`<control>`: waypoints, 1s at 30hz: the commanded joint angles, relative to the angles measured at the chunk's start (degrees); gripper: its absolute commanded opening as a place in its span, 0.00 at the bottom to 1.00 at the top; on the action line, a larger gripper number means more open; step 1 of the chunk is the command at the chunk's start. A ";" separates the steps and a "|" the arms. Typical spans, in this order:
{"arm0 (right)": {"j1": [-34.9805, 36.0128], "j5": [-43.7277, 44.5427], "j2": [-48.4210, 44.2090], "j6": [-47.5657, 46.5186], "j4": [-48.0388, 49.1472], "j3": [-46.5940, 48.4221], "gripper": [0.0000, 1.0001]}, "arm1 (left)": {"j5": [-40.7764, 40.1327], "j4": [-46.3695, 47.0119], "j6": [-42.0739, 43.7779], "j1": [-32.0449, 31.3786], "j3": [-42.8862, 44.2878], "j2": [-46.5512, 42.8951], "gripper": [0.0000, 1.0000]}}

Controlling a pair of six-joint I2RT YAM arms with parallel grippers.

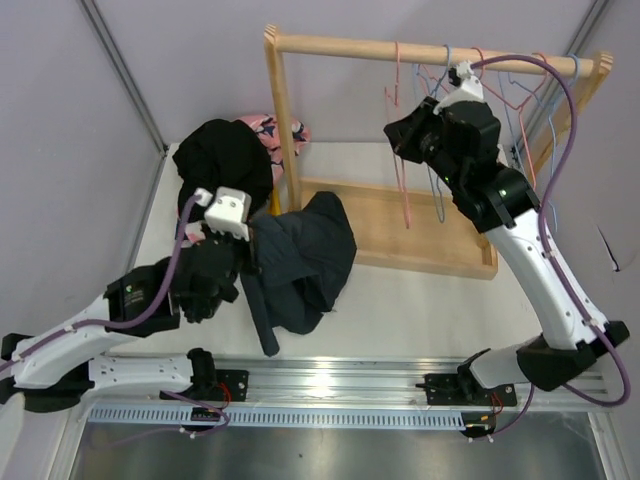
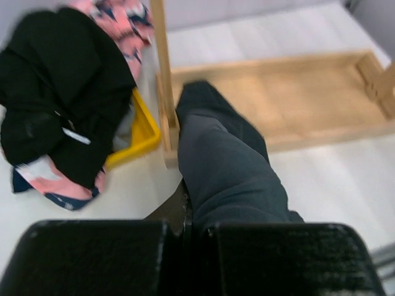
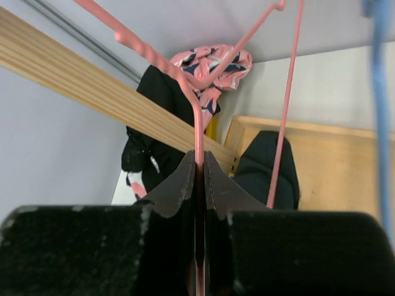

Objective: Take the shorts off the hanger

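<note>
Near the front, the soft dark grey shorts point(image 1: 305, 262) hang crumpled in the air above the table point(image 1: 420, 300). They are stretched from 7 o'clock to 1 o'clock, with the far end over the base of the wooden rack point(image 1: 420, 45), and one edge is pinched tight by the left gripper point(image 2: 191, 229), whose arm is bent low from 8 o'clock. Farther off at 11 o'clock, black shorts point(image 1: 225, 155) and pink patterned shorts point(image 1: 265, 128) are heaped together. At the back, the right arm is stretched up from 5 o'clock and a pink hanger point(image 3: 197, 123) is clamped in the right gripper point(image 3: 199, 179).
</note>
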 commanded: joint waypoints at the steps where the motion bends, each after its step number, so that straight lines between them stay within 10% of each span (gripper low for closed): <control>1: -0.02 -2.72 -8.30 2.73 2.53 -7.18 0.00 | -4.35 2.32 8.75 4.72 10.54 1.47 0.00; 5: 0.16 -3.60 -15.77 4.41 3.24 -15.10 0.00 | 1.61 2.59 13.08 14.03 15.59 5.08 0.00; 9: 0.51 -3.08 -22.28 4.68 1.84 -20.99 0.99 | 9.09 6.01 16.77 23.98 19.53 7.19 0.00; 30: 0.34 -0.25 -48.56 5.46 -3.36 -46.74 0.99 | 29.13 5.40 18.01 59.49 70.51 42.58 0.00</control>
